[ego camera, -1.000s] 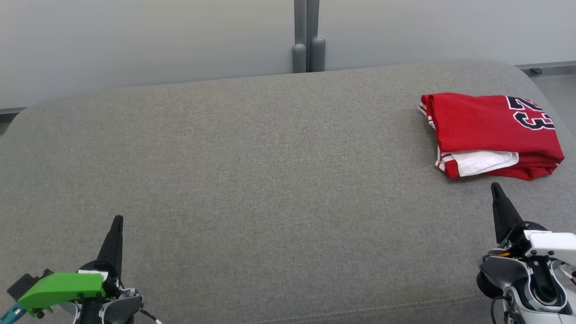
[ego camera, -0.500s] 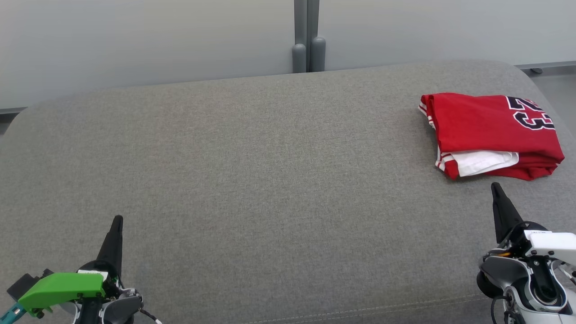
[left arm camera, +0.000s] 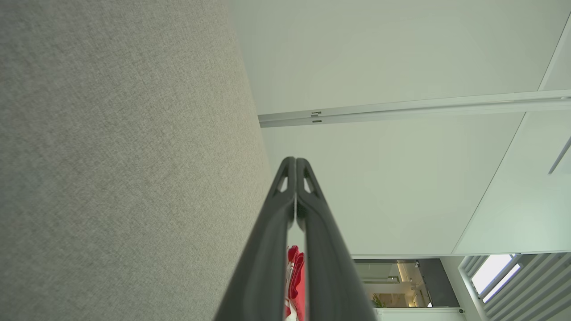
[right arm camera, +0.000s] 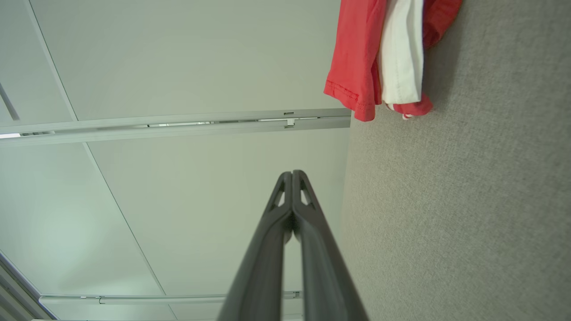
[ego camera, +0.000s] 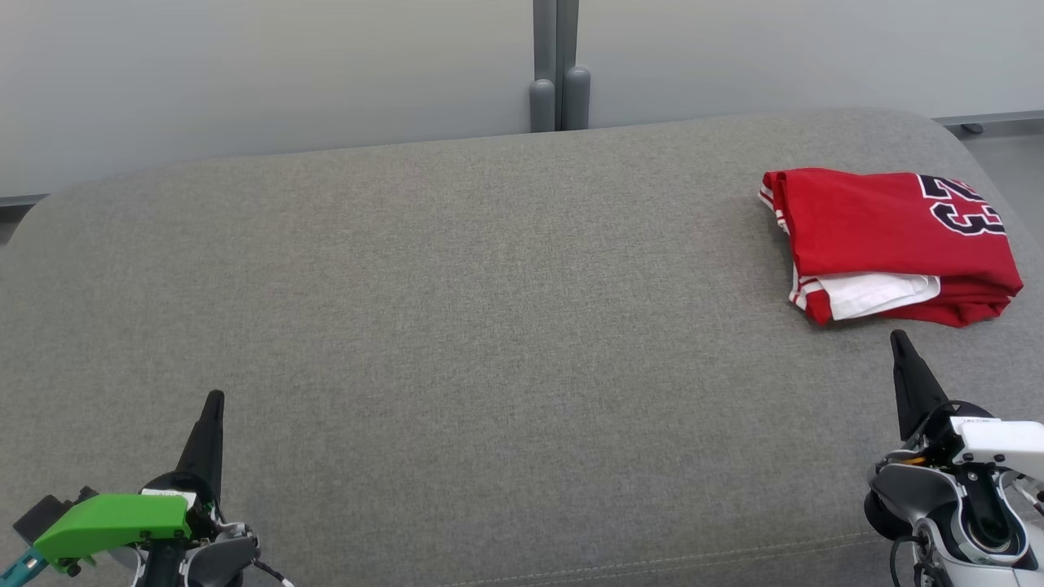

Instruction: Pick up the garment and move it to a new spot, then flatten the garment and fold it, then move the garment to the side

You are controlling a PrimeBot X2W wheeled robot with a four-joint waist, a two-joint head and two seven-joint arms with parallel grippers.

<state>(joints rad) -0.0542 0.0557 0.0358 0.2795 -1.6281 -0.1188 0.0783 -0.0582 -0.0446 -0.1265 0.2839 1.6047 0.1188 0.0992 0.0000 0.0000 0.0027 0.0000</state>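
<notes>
The garment (ego camera: 889, 240) is a red jersey with white trim and a dark number, lying folded on the grey cushioned surface (ego camera: 489, 310) at the far right. Its red and white edge appears at the top of the right wrist view as the garment (right arm camera: 383, 53), and a red sliver of the garment (left arm camera: 296, 281) peeks between the fingers in the left wrist view. My right gripper (ego camera: 897, 338) is shut and empty, a short way in front of the garment. My left gripper (ego camera: 214, 398) is shut and empty at the lower left, far from it.
Pale wall panels (ego camera: 245, 73) stand behind the cushioned surface, with a grey post (ego camera: 559, 81) at their joint. The surface's rounded right edge (ego camera: 979, 155) runs close beside the garment. A strip of floor (ego camera: 1007, 155) shows beyond it.
</notes>
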